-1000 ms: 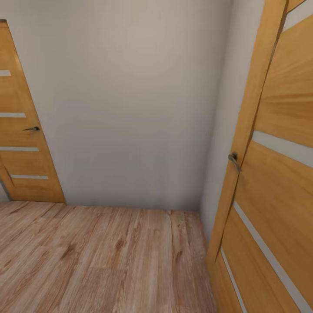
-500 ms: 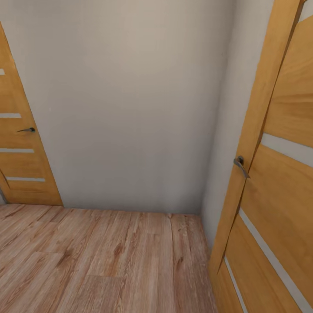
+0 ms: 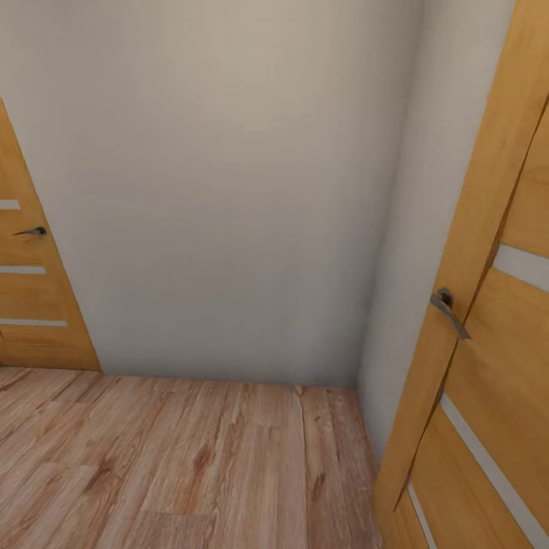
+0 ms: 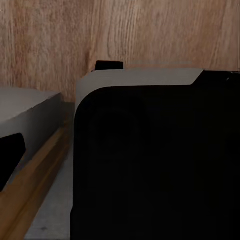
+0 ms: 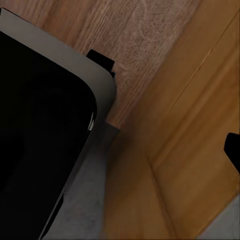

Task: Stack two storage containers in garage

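Neither pincer can be made out with any certainty, so whether each is released or clenched cannot be told. The left wrist view is taken up by a big black body with a rounded pale grey rim (image 4: 145, 77), part of the robot itself, close to the lens. Beyond it lies light wood plank floor (image 4: 60, 40), and beside it run a second grey piece (image 4: 30, 110) and an orange-brown wooden strip (image 4: 35, 185).

The right wrist view has the same sort of black, grey-edged body (image 5: 40, 125) over the plank floor (image 5: 135, 45), with an orange-brown door panel (image 5: 195, 150) just beside it and a patch of grey speckled floor (image 5: 85, 200) below.

The head view looks into a corner. A plain pale wall (image 3: 221, 191) stands straight ahead, meeting the plank floor (image 3: 191, 457). On the right, very near, an open orange-brown door (image 3: 488, 366) with pale frosted strips and a dark lever handle (image 3: 448, 309) crowds that side. On the left a second door (image 3: 34, 305) of the same kind, with its own handle (image 3: 32, 231), stands against the far wall.

The red-orange bins cannot be seen from here; only the grey speckled patch under the right arm hints at a different floor.
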You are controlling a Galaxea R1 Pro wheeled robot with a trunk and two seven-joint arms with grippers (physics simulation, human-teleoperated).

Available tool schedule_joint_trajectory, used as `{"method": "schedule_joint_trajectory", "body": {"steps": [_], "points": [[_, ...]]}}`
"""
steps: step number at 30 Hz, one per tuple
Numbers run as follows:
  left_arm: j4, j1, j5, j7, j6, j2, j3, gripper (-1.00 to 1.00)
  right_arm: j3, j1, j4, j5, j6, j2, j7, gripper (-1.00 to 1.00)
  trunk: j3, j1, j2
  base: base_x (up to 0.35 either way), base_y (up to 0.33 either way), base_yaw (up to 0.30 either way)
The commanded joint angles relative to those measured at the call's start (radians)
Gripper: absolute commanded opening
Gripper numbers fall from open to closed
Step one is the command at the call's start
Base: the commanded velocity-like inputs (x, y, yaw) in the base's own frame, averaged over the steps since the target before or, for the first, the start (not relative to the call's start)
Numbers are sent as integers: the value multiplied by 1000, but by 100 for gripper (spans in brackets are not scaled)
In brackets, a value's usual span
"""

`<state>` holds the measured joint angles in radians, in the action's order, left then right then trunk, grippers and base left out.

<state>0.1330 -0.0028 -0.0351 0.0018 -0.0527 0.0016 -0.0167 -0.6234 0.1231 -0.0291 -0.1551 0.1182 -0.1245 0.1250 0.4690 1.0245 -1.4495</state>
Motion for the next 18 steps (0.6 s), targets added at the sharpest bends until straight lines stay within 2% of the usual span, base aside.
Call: {"method": "schedule_joint_trajectory", "body": {"steps": [1, 11, 18], "points": [[0, 0, -4, 0, -3, 0, -1, 100, -7, 1, -3, -11, 6, 0, 5, 100, 1, 1, 0, 313, 0, 0], [0, 0, -5, 1, -4, 0, -2, 100, -7, 1, -3, -9, 6, 0, 5, 100, 1, 1, 0, 290, 0, 0], [-1, 0, -5, 1, -5, -4, -1, 100, -7, 1, -3, -9, 6, -1, 3, 100, 1, 1, 0, 39, 0, 0]]}}
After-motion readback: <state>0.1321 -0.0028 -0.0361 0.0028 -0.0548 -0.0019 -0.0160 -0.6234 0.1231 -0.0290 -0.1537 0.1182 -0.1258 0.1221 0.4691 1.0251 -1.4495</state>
